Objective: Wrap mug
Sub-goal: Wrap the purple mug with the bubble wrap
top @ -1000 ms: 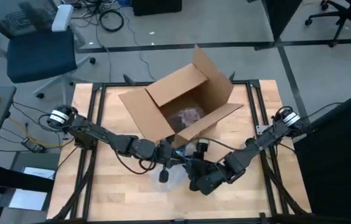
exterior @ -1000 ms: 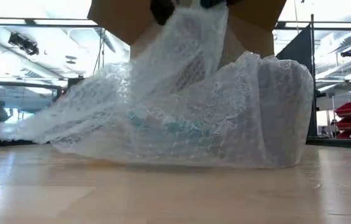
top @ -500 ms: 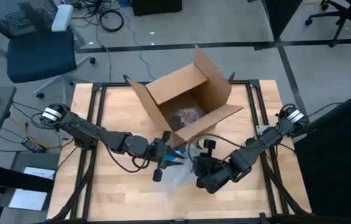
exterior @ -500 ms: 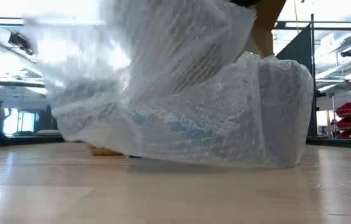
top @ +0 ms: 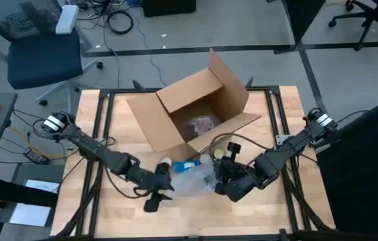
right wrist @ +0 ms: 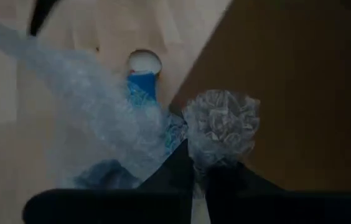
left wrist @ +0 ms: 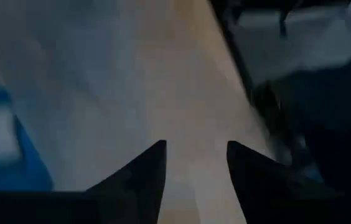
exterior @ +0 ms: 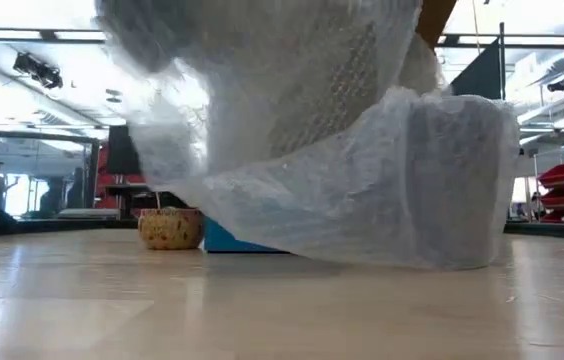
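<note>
A blue box (top: 187, 164) lies on the table in front of the cardboard box, half under a sheet of clear bubble wrap (top: 192, 181). In the low view the bubble wrap (exterior: 342, 170) rises out of the picture's top, while its right bulge rests on the table; the blue box peeks out below its raised left side. My right gripper (top: 221, 171) is shut on the wrap just right of the blue box. My left gripper (top: 160, 181) stands at the wrap's left edge, its fingers (left wrist: 154, 165) apart with the tabletop showing between them. My right gripper pinches a crumpled bunch of the bubble wrap (right wrist: 220, 127) between its two fingers, several layers gathered together. The bunch stands out beyond the fingertips and the sheet trails from it over the blue box. My left gripper is beside the wrap's edge; whether it touches the wrap, I cannot tell.
An open cardboard box (top: 196, 114) with something wrapped inside stands at the far middle, one flap reaching toward my right gripper. A small speckled bowl (exterior: 170, 228) sits just left of the blue box. Bare wood lies along the near edge (top: 189, 221).
My left gripper has drawn back toward the table's near left. The wrap's left side, which lay spread on the table, has risen, and the blue box and the bowl have come out from under it. My right gripper has shifted a little toward the right.
</note>
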Robot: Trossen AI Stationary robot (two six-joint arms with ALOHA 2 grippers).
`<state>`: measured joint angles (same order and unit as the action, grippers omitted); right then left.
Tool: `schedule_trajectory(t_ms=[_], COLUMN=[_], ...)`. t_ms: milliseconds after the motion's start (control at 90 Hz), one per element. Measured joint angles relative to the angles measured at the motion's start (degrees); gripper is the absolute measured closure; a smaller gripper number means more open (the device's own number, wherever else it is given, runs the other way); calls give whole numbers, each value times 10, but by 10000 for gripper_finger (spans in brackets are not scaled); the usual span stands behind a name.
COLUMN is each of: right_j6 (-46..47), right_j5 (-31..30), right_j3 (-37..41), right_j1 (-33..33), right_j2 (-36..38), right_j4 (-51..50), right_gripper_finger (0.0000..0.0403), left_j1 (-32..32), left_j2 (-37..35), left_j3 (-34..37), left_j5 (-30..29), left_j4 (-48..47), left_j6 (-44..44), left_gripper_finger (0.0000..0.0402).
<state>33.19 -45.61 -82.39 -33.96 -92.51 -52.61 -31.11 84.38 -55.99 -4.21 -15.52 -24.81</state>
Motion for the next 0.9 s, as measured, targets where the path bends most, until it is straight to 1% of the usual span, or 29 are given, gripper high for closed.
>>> schedule_trajectory(t_ms=[89,167,233,344,422,567,656,778,900], right_j6=[23,34,36,41,43,43,43,43,43], right_j5=[8,9,9,19,22,23,23,23,23], right_j3=[0,0,0,0,0,0,0,0,0], right_j1=[0,0,0,0,0,0,0,0,0], right_j2=[0,-1,-1,-1,-1,-1,-1,-1,-1], right_j4=[-19,-25,-24,-24,-24,-24,-24,-24,-24], right_gripper_finger=[403,403,403,403,403,403,403,403,403], left_j1=[-21,-42,-59,-75,-82,-91,-99,-113,-124], left_j2=[0,0,0,0,0,3,4,19,50], left_j3=[0,0,0,0,0,0,0,0,0], left_j5=[-9,-48,-99,-205,-254,-261,-262,-276,-287], left_j4=[-29,-29,-25,-38,-33,2,2,4,22], left_j6=[-35,-45,-42,-38,-35,-18,-11,-20,-39], left_gripper_finger=[247,247,247,247,247,247,247,247,247])
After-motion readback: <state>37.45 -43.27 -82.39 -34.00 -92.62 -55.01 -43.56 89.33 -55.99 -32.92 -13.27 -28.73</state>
